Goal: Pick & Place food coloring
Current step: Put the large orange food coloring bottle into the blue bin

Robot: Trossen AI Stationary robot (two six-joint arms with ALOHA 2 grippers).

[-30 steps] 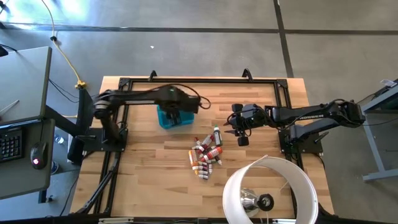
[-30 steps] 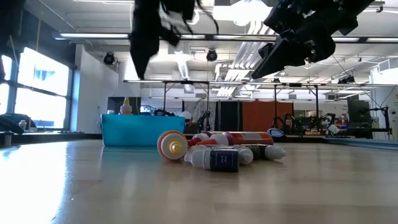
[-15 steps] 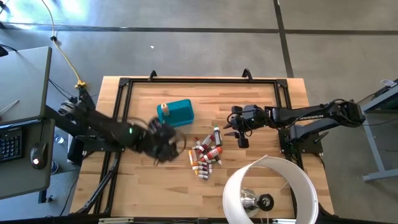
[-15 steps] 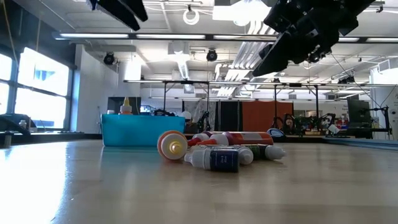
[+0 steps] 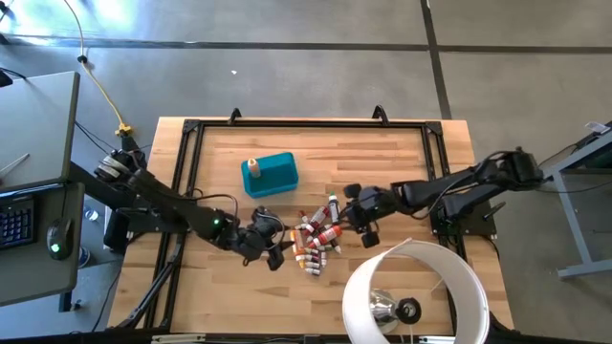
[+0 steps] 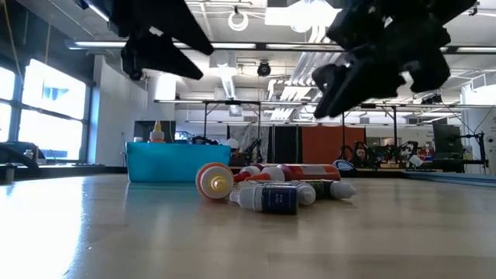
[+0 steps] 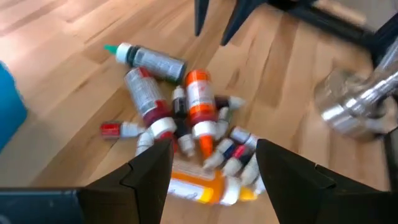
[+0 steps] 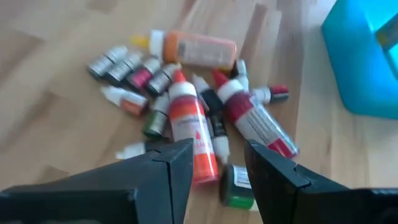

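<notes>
Bottles (image 5: 316,240) between both open hands.

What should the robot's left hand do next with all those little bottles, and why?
Probably lower straight down and close on one bottle. The left gripper hangs open and empty beside the pile of food coloring, while the teal bin holds just one bottle so far. The right gripper hovers open on the pile's other side.

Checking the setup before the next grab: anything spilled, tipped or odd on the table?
No spill or damage visible. The food coloring bottles lie tumbled in one heap, as expected. One bottle stands upright in the teal bin. A lamp shade overhangs the table's front edge.
</notes>
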